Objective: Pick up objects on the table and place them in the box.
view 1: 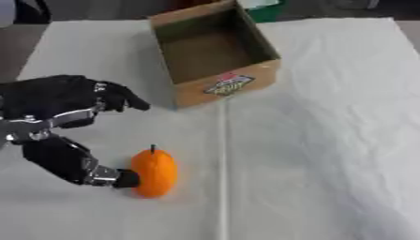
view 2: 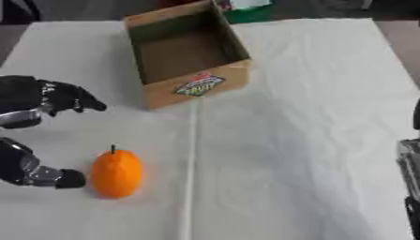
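Left hand (view 1: pixel 62 117) over the desk (view 1: pixel 328 140), fingers (view 1: pixel 123 98) spread apart, thumb tip just short of the left side of the upright orange (view 1: pixel 154 172). Open cardboard box (view 1: pixel 215 51) stands well beyond. Right hand's fingers: cannot tell.

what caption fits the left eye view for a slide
Left hand open beside an orange fruit, thumb close to it; empty cardboard box beyond.

Left hand (view 1: pixel 62 122) open beside orange fruit (view 1: pixel 154 172)
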Controlling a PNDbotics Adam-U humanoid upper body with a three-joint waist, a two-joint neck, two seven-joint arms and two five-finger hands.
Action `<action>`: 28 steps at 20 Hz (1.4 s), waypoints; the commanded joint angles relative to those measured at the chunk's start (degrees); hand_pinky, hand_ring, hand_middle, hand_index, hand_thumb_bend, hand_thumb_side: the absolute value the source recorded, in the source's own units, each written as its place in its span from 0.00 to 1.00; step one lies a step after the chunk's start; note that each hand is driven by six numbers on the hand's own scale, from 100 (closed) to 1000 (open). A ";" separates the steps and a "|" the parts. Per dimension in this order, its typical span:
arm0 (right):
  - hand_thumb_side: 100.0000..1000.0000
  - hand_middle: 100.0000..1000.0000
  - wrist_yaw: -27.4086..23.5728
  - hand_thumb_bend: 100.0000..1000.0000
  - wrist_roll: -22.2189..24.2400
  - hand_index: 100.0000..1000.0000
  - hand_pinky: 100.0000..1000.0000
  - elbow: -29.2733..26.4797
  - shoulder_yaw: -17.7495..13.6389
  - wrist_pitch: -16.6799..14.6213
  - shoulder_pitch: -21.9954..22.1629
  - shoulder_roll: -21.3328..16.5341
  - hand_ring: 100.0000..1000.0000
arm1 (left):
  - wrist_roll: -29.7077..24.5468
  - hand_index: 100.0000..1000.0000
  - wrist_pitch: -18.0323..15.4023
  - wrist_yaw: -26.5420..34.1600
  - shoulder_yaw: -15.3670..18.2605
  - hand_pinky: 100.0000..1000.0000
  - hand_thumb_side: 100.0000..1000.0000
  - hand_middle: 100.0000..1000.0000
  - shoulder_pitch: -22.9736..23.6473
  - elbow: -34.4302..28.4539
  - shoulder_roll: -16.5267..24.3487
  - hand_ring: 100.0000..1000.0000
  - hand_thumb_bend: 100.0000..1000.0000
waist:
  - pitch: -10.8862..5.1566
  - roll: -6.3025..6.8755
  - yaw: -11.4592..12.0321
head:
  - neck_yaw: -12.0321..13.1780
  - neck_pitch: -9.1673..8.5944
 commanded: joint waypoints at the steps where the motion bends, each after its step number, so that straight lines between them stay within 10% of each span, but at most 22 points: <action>1: 1.00 0.66 -0.03 0.00 0.16 0.80 0.78 -0.82 -0.13 -0.08 -0.38 -0.83 0.79 | 0.25 0.94 -1.10 -3.40 0.83 0.51 0.86 0.81 -0.87 -0.92 0.10 0.75 0.66 | -1.25 -0.16 0.12 | -0.08 -0.07; 21: 1.00 0.66 0.01 0.00 1.37 0.80 0.78 -0.82 0.47 0.23 -0.86 -0.51 0.79 | 1.78 0.93 -4.34 -22.84 -2.88 0.51 0.89 0.82 2.66 1.46 -8.33 0.77 0.44 | -0.13 -0.71 0.12 | 0.01 -1.13; 28: 1.00 0.66 0.00 0.00 1.53 0.80 0.78 -0.82 0.48 0.27 -0.97 -0.50 0.79 | -1.67 0.95 -5.50 -24.00 -2.60 0.54 0.84 0.84 3.95 3.09 -9.02 0.80 0.61 | 0.01 -0.83 0.08 | -0.31 -1.32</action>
